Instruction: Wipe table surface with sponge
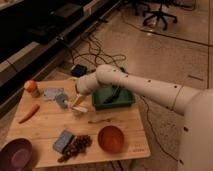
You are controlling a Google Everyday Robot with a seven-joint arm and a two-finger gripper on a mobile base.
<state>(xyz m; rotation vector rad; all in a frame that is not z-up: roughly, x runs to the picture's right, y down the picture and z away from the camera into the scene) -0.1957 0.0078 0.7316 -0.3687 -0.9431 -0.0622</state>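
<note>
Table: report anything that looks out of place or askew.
The green tray sits at the table's far right corner and seems to overhang the edge. Nothing looks spilled. The gripper is well above the table, left of the tray.

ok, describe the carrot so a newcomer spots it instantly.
On the wooden table, look to its left edge, well left of the gripper at mid-table. The carrot lies there: the only long, thin orange thing, unlike the round orange bowl.

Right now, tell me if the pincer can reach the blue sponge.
Probably yes: the pincer sits mid-table, and nothing stands between it and the blue sponge; the grapes lie beside it.
</note>
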